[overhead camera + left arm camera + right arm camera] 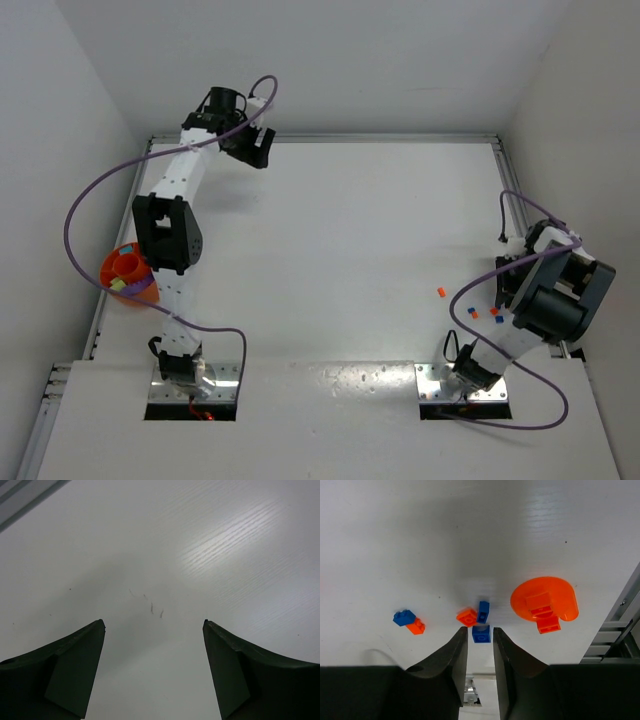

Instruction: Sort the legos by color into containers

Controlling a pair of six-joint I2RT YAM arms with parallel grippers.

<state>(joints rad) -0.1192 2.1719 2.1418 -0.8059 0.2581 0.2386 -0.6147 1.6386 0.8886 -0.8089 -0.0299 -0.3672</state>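
Observation:
In the right wrist view my right gripper [480,628] is narrowly open, with a blue brick [481,634] between the fingertips and a thin gap on each side. Just beyond lie another blue brick [483,612] and an orange brick [467,616]. To the left a blue brick [403,617] touches an orange brick [415,626]. My left gripper [154,625] is wide open and empty over bare table at the far left [258,150]. The orange bowl [122,268] sits at the left edge, partly behind the left arm, with lime and purple pieces in it.
A flat translucent orange piece [545,600] with orange bricks [548,623] on and beside it lies right of my right gripper, near the table's metal rail [615,630]. A lone orange brick [441,291] lies further left. White walls enclose the table.

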